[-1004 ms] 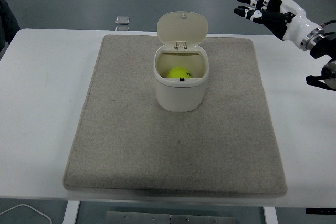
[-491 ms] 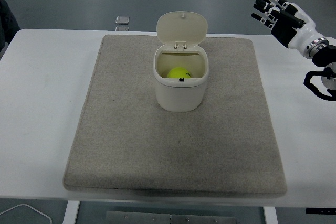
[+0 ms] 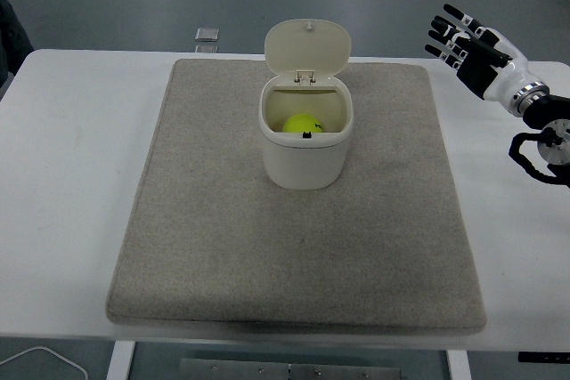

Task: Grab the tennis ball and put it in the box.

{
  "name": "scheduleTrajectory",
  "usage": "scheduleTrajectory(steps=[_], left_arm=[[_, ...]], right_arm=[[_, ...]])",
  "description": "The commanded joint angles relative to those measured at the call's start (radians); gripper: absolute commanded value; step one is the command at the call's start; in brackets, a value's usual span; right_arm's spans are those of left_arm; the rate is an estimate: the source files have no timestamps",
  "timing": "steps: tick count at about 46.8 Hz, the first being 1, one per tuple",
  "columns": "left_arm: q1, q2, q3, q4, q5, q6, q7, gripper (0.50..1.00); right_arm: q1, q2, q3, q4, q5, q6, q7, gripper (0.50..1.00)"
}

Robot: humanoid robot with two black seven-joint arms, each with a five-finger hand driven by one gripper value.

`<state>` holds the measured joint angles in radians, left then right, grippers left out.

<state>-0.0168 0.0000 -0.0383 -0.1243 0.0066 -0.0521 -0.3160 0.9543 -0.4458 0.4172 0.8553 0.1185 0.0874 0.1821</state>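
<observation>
Right hand (image 3: 469,51) spread, empty; one tennis ball (image 3: 303,124) inside one box (image 3: 305,156).

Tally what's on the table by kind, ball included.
Mat: 1
Lidded box, lid open: 1
Tennis ball, inside the box: 1
Small square object at the far edge: 1
Total: 4

Matt plastic box (image 3: 305,144) w/ fuzzy tennis ball (image 3: 304,124) (felt-like) on rough cloth mat (image 3: 214,238).

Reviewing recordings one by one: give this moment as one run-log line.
tennis ball: inside box | lid: open | right hand: open, empty, at table's far right | left arm: out of view
</observation>
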Motion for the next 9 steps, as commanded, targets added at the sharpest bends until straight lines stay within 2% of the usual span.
scheduleTrajectory(steps=[1, 9], left_arm=[[0.0, 0.0, 0.0, 0.0, 0.0, 0.0, 0.0, 0.992], [0.0, 0.0, 0.0, 0.0, 0.0, 0.0, 0.0, 0.992]], right_arm=[[0.001, -0.001, 0.002, 0.002, 0.001, 0.0, 0.003, 0.911], [0.001, -0.004, 0.003, 0.001, 0.001, -0.003, 0.005, 0.911]])
